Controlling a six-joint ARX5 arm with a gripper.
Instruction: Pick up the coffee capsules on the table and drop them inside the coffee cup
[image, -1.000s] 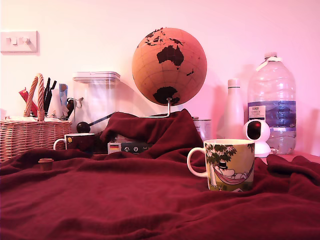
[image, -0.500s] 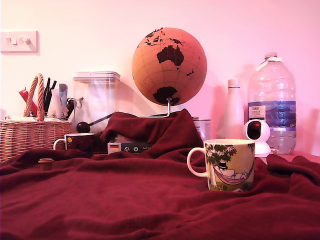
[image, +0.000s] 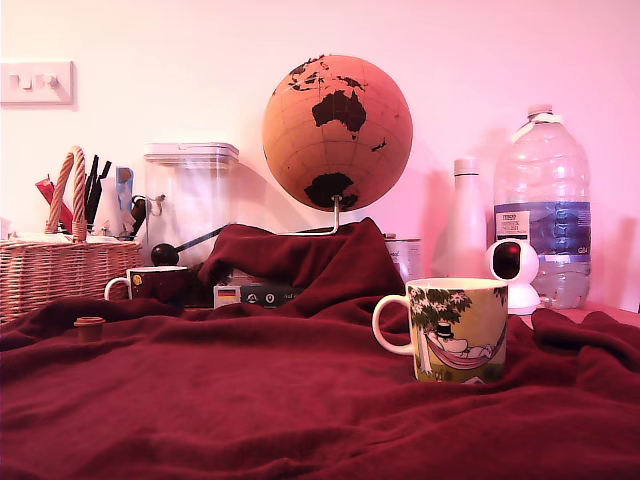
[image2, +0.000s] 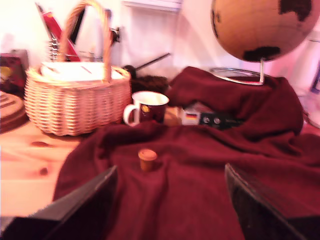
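Pincer (image2: 170, 200) empty, its two dark fingers (image2: 85, 205) spread wide apart.

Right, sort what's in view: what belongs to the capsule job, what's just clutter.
For the job:
brown coffee capsule
coffee cup with the tree print
red blanket over the table
gripper, jaws spread wide

Just lying about:
globe
wicker basket
small dark mug
water bottle
white bottle
clear container
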